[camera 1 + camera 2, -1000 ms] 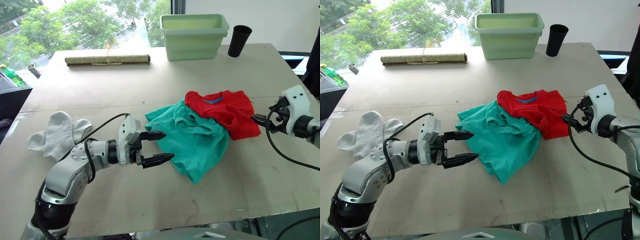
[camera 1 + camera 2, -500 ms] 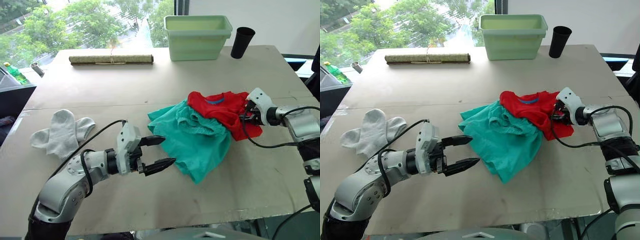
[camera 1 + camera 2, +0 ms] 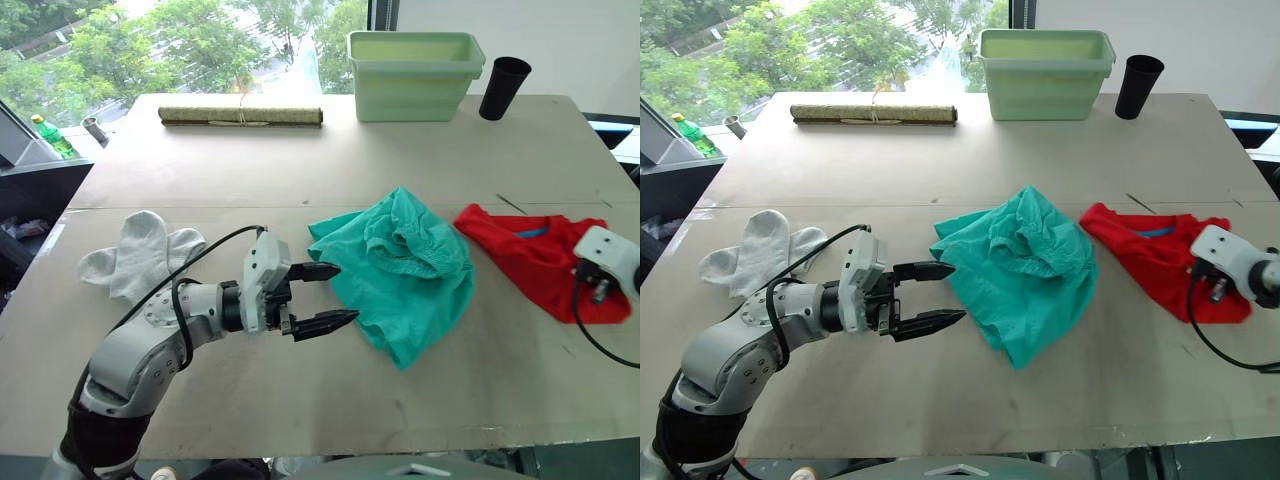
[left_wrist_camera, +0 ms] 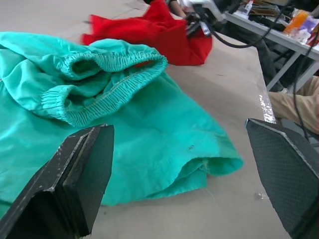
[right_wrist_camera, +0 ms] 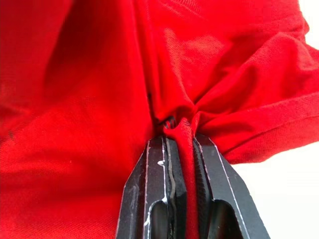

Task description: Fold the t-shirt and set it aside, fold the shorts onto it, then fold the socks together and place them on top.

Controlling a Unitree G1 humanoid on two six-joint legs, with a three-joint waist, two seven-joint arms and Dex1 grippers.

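The red t-shirt lies crumpled at the right of the table, apart from the teal shorts, which sit bunched in the middle. My right gripper is shut on a pinched fold of the t-shirt near its right edge, where the white wrist shows. Just left of the shorts, my left gripper hovers open and empty, its fingers pointing at the gathered waistband. The grey-white socks lie one across the other at the table's left.
At the back of the table stand a pale green bin, a black cup and a rolled mat. A green bottle stands off the table at the far left. The table's front edge is close.
My right gripper has shut on the red t-shirt and dragged it rightward off the shorts. The left gripper stays open by the shorts. The camera has shifted.
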